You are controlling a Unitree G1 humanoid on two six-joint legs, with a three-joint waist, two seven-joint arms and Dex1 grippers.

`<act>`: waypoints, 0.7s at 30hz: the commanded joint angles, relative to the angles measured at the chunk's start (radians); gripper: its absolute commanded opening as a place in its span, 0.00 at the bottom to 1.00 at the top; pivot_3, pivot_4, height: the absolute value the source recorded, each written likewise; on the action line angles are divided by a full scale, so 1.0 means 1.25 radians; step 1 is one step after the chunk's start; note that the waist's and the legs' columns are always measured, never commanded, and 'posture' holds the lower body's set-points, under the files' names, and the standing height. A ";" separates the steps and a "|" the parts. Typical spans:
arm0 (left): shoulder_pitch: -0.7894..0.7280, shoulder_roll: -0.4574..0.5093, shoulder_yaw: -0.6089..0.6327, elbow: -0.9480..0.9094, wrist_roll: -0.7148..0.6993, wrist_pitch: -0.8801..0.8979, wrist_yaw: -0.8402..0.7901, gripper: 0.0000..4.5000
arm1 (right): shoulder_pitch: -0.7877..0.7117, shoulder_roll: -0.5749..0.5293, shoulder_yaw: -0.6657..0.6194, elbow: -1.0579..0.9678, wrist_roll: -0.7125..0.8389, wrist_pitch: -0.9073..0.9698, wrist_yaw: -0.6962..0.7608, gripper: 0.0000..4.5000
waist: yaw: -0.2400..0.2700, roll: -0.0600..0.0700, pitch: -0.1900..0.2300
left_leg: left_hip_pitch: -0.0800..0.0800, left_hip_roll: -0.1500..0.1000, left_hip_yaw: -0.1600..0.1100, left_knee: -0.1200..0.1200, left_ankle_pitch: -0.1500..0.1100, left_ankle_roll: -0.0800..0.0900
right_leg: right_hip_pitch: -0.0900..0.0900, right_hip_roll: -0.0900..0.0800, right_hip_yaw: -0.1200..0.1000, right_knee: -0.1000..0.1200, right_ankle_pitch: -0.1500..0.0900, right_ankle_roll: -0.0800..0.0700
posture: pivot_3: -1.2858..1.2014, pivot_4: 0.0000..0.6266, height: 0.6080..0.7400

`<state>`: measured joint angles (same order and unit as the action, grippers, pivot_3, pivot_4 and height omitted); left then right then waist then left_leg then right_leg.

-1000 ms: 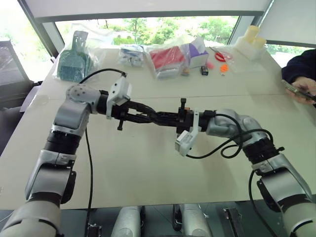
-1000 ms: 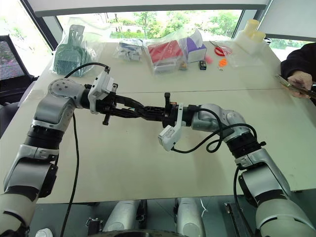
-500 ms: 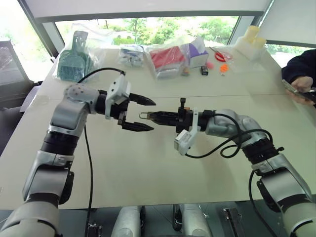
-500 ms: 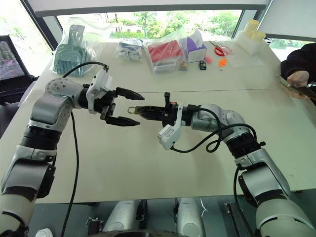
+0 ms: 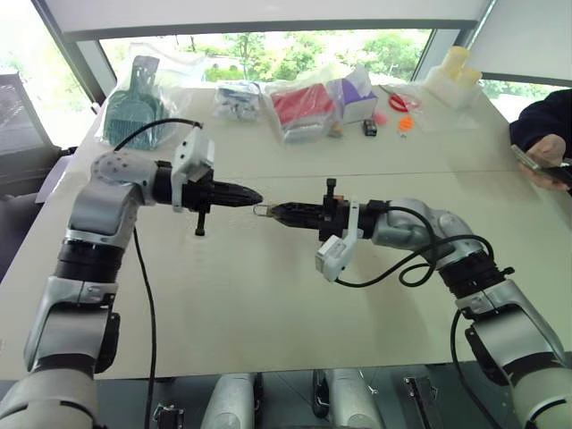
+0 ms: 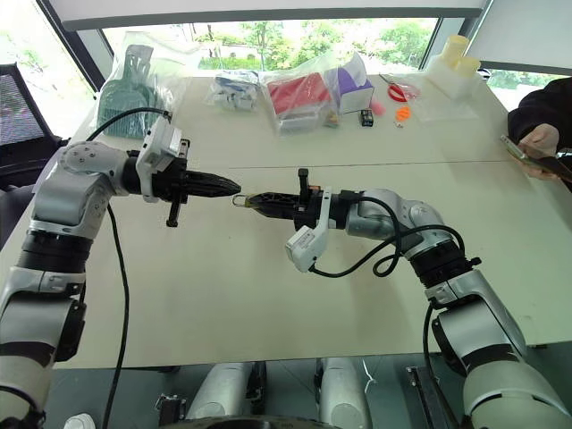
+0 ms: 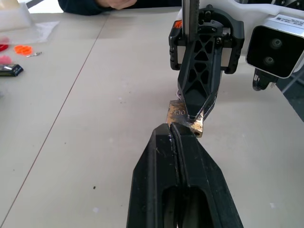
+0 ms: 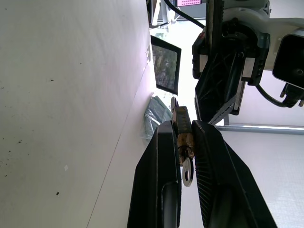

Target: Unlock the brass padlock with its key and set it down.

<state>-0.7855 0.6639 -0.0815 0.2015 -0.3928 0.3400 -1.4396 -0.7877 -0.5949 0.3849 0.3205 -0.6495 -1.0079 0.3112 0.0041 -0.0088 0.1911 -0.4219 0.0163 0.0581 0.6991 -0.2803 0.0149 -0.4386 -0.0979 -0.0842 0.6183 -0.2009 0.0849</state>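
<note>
From the head cameras we see both arms meeting over the pale table (image 5: 268, 295). Our right gripper (image 5: 277, 212) is clamped on the brass padlock (image 5: 262, 211), held in the air well above the tabletop. Our left gripper (image 5: 253, 196) is pinched closed with nothing visibly in it, its tip just beside the lock. Bagged items, among them a red pouch (image 5: 302, 105), lie at the far edge, and a person's hand (image 5: 547, 154) rests at the right.

In the left wrist view we get what the head cameras can't: the padlock's brass body (image 7: 184, 118) pokes from between the right gripper's fingers, right at our closed left fingertips (image 7: 173, 137); whether they touch, we can't say.

The right wrist view adds a small silver piece with a hole in it at the near end of the lock.

We judge it light, rigid and slick, so it is best gripped across its flat faces, leaving the keyway free.
</note>
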 commanded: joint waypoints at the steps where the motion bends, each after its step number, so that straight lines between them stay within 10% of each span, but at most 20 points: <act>1: 0.009 0.012 0.012 -0.044 -0.012 0.006 0.000 0.02 | -0.009 0.000 -0.011 -0.018 0.016 0.001 -0.003 0.00 | 0.000 0.000 0.000 | 0.000 0.000 0.000 0.000 0.000 0.000 | 0.000 0.000 0.000 0.000 0.000 0.000 | 0.52 0.24 1.00; 21: -0.021 -0.042 -0.002 0.090 0.063 -0.102 0.070 0.02 | -0.002 0.003 -0.010 -0.029 0.021 0.011 0.004 0.00 | 0.000 0.000 0.000 | 0.000 0.000 0.001 0.000 0.000 0.000 | 0.000 0.000 0.000 0.000 0.000 0.000 | 0.52 0.24 1.00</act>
<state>-0.7900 0.6059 -0.1219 0.3222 -0.2950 0.2262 -1.3525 -0.7876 -0.5933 0.3849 0.3182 -0.6459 -0.9932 0.3198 0.0041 -0.0088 0.1910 -0.4218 0.0162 0.0588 0.6991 -0.2802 0.0147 -0.4387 -0.0979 -0.0842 0.6186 -0.2009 0.0849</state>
